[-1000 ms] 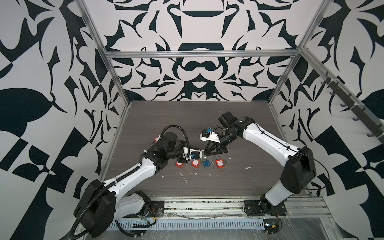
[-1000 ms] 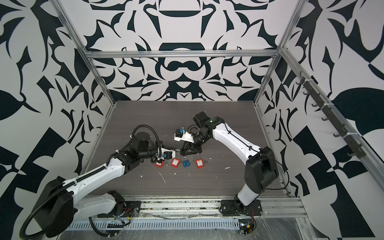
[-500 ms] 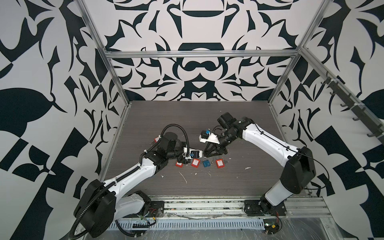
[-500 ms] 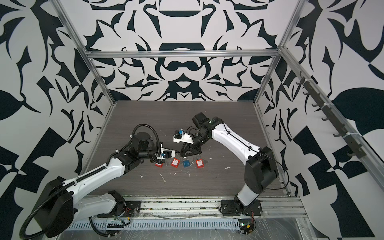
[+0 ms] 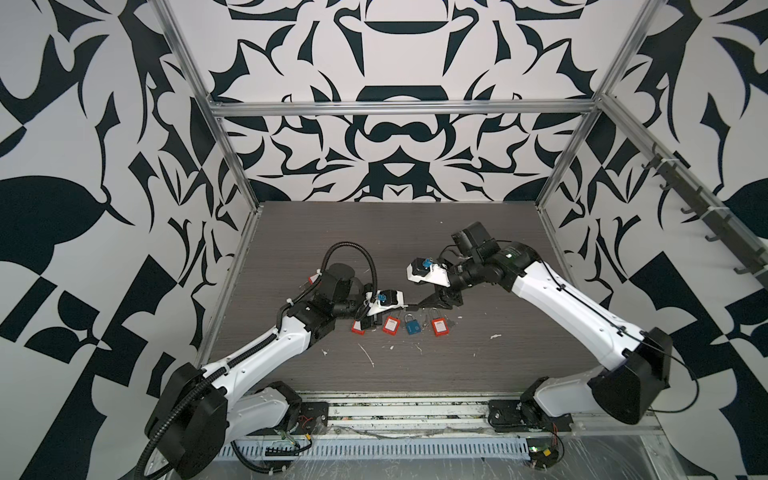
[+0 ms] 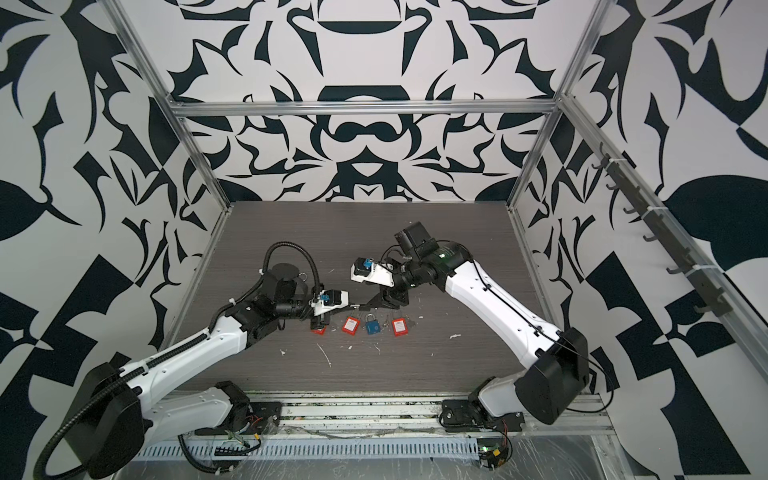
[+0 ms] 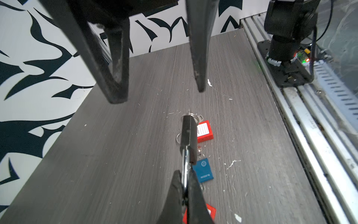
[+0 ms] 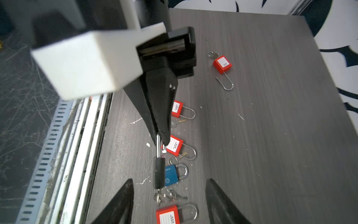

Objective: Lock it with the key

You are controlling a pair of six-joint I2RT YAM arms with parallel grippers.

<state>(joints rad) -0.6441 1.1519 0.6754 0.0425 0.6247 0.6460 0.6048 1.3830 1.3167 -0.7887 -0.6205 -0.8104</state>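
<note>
While my left jaws clamp the black lock [image 8: 159, 172] by its shackle [image 8: 158, 143] above the padlocks [image 8: 175, 145] on the counter [image 8: 271, 135], my right jaws stand apart near its far end, where the key [image 8: 159, 195] sits.

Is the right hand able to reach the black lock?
Probably yes: the right hand is open facing the black lock, nothing between; the left hand pinches only its shackle.

Black padlock [image 7: 188, 133] — shackle [image 7: 185, 164] clamped, key [image 8: 158, 194] in base
</note>
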